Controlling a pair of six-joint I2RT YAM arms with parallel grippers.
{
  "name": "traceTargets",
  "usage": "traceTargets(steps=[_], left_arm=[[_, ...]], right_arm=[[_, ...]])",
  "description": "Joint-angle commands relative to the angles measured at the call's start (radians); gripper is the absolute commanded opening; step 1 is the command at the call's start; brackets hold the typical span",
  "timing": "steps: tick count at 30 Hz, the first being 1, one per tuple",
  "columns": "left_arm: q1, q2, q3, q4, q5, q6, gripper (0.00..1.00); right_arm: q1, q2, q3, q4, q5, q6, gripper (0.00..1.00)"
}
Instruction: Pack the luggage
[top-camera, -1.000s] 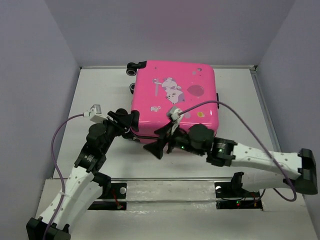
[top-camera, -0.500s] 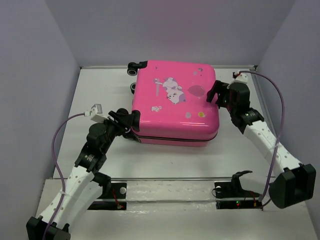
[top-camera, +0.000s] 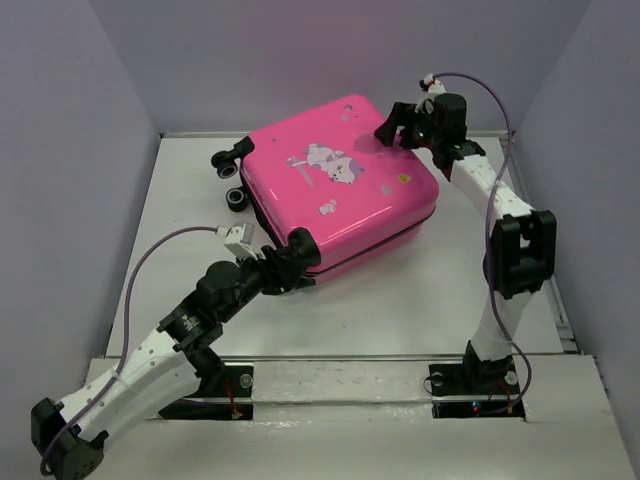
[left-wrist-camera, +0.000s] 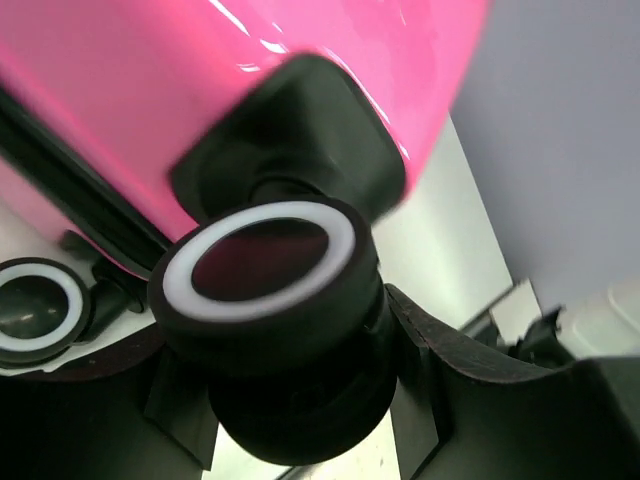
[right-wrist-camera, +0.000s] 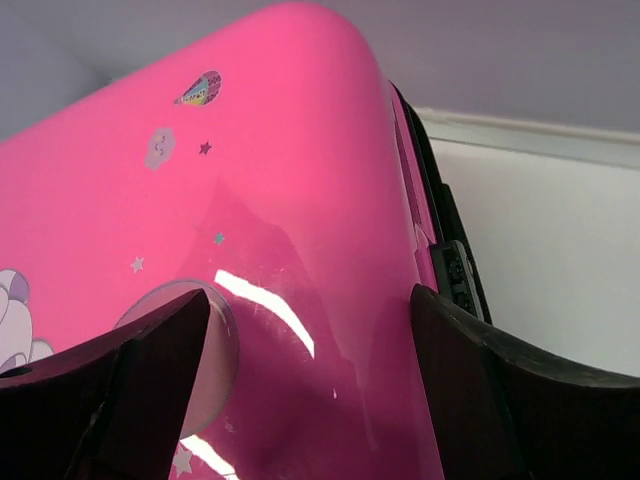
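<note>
Luggage (top-camera: 340, 195) shell glossy; L end effector (top-camera: 295, 265) prob. clamps wheel (left-wrist-camera: 262, 290), R end effector (top-camera: 393, 128) wide.

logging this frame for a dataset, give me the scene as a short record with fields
luggage: pink, shut, lying printed side up, askew on the table
left gripper: at the near corner of the luggage, closed around a wheel
right gripper: open, fingers straddling the far right edge of the shell
other wheels: two show at the far left corner, not held
contents: hidden, the shell is shut
</note>
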Motion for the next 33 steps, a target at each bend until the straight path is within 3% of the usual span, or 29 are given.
traceTargets(steps=[1, 6, 9, 16, 19, 21, 23, 24, 25, 26, 27, 30, 31, 33], left_arm=[[-0.159, 0.038, -0.012, 0.134, 0.150, 0.084, 0.06], [-0.230, 0.115, -0.011, 0.189, 0.126, 0.078, 0.06], [-0.238, 0.155, 0.007, 0.223, 0.125, 0.081, 0.06], [-0.241, 0.231, 0.098, 0.272, 0.096, 0.115, 0.06], [-0.241, 0.258, 0.135, 0.280, 0.073, 0.127, 0.06], [-0.241, 0.267, 0.158, 0.281, 0.058, 0.129, 0.06], [-0.240, 0.270, 0.172, 0.281, 0.028, 0.132, 0.06], [-0.238, 0.271, 0.187, 0.280, 0.022, 0.133, 0.06], [-0.238, 0.273, 0.196, 0.271, 0.019, 0.138, 0.06], [-0.236, 0.274, 0.204, 0.270, 0.016, 0.141, 0.06], [-0.235, 0.276, 0.218, 0.263, 0.010, 0.146, 0.06], [-0.235, 0.282, 0.233, 0.258, 0.007, 0.146, 0.06], [-0.235, 0.282, 0.235, 0.260, 0.007, 0.141, 0.06], [-0.235, 0.281, 0.228, 0.284, 0.007, 0.114, 0.06]], right_arm=[[0.170, 0.232, 0.321, -0.202, -0.547, 0.137, 0.82], [0.208, 0.347, 0.545, -0.234, -0.524, 0.203, 0.86], [0.217, 0.349, 0.597, -0.234, -0.506, 0.228, 0.90], [0.217, 0.094, 0.496, -0.234, -0.436, 0.107, 0.95], [0.217, -0.103, 0.330, -0.220, -0.418, 0.036, 0.96], [0.242, -0.306, 0.070, -0.115, -0.362, 0.016, 0.92], [0.251, -0.454, -0.154, -0.005, -0.332, 0.023, 0.68], [0.251, -0.523, -0.263, 0.040, -0.311, 0.031, 0.50], [0.263, -0.653, -0.469, 0.130, -0.256, 0.052, 0.20], [0.275, -0.714, -0.571, 0.175, -0.228, 0.066, 0.13], [0.275, -0.766, -0.753, 0.248, -0.184, 0.079, 0.10], [0.285, -0.901, -0.963, 0.362, -0.143, 0.134, 0.08], [0.297, -0.914, -1.067, 0.394, -0.153, 0.140, 0.14], [0.343, -0.889, -1.124, 0.436, -0.136, 0.125, 0.28]])
